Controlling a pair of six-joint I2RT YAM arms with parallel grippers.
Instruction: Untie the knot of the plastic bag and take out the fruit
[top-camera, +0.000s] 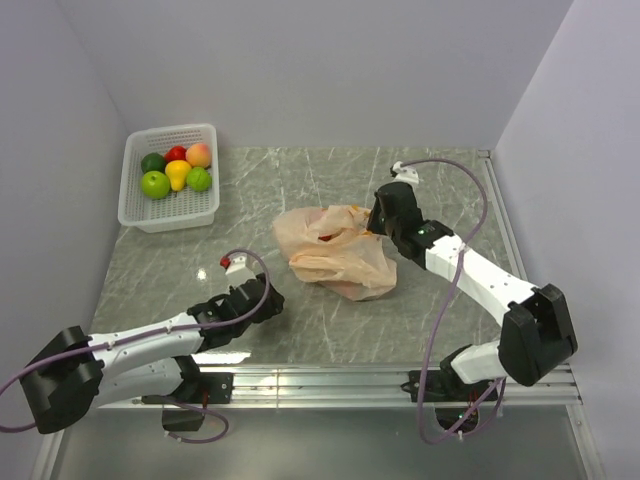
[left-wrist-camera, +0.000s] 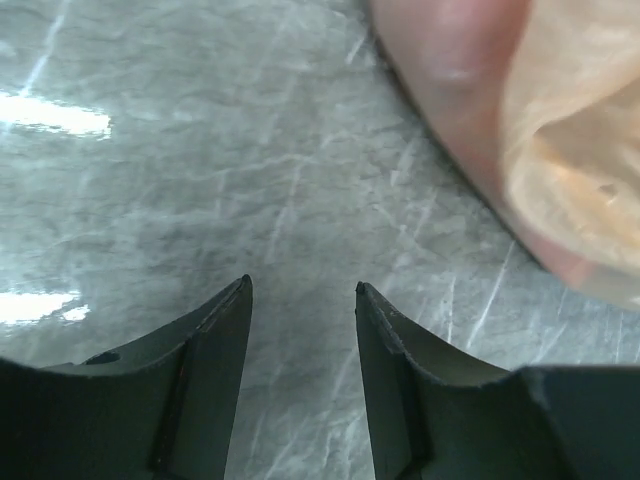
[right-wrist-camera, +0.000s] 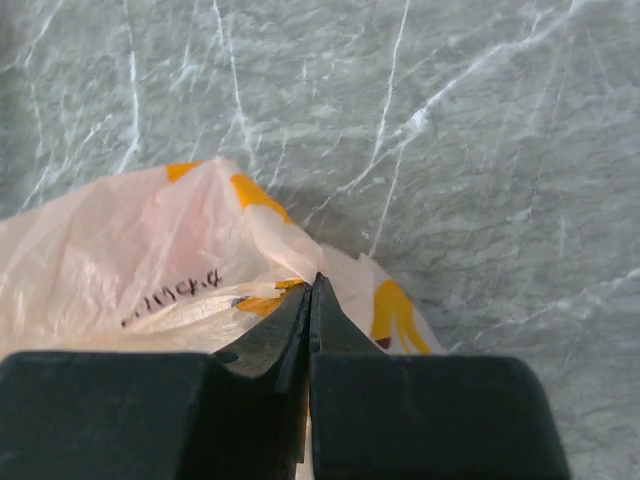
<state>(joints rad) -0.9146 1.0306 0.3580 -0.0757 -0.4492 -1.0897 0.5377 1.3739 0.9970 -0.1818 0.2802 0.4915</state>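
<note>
The peach plastic bag (top-camera: 335, 250) lies crumpled mid-table, with a red fruit (top-camera: 328, 238) showing faintly through it. My right gripper (top-camera: 377, 225) is at the bag's right upper edge. In the right wrist view it (right-wrist-camera: 314, 280) is shut, with a bunched fold of the bag (right-wrist-camera: 130, 260) pinched at its tips. I cannot tell whether that fold is the knot. My left gripper (top-camera: 275, 300) is low over the table, left of the bag. In the left wrist view it (left-wrist-camera: 303, 288) is open and empty, with the bag (left-wrist-camera: 560, 130) ahead at the upper right.
A white basket (top-camera: 170, 215) stands at the back left. It holds a red apple (top-camera: 176, 153), a red-yellow apple (top-camera: 199, 154), green apples (top-camera: 155, 184) and a yellow pear (top-camera: 178, 172). Walls close in the back and both sides.
</note>
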